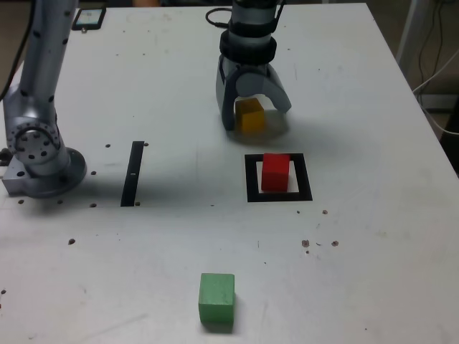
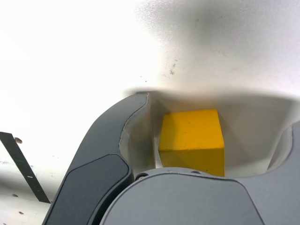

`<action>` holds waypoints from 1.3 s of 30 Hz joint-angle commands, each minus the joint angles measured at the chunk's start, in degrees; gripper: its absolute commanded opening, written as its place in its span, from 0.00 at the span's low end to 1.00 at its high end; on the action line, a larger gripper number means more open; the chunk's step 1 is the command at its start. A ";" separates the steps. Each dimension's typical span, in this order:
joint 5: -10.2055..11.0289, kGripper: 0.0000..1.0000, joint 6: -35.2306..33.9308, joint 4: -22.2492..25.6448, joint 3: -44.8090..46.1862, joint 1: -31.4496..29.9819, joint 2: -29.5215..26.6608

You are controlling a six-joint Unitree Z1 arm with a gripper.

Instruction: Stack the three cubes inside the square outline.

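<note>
The yellow cube (image 1: pixel 250 116) (image 2: pixel 192 138) rests on the white table at the back, between the fingers of my open gripper (image 1: pixel 255 117) (image 2: pixel 218 112), which reaches down around it. In the wrist view the cube sits close to one finger (image 2: pixel 117 136), with a wider gap to the other. Nearer the front, the red cube (image 1: pixel 275 172) stands inside the square outline (image 1: pixel 280 196). Alone near the table's front edge lies the green cube (image 1: pixel 216 297).
A thin black strip (image 1: pixel 133 173) (image 2: pixel 21 166) lies toward the exterior view's left. The arm's base (image 1: pixel 39 161) stands at the left edge. A dark flat device (image 1: pixel 90 18) is at the back left, and cables (image 1: pixel 437 79) hang off the right side.
</note>
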 commanded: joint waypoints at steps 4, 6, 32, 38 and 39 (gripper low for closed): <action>0.52 0.87 -0.54 -0.16 0.07 -1.02 0.36; 1.18 0.82 -0.94 -0.09 -0.10 -1.26 0.37; 2.09 0.29 -2.39 1.57 -0.86 -3.97 -1.36; 1.38 0.23 -2.11 2.33 -0.44 -4.19 -4.61; 1.10 0.21 -2.11 2.48 -0.33 -4.37 -5.70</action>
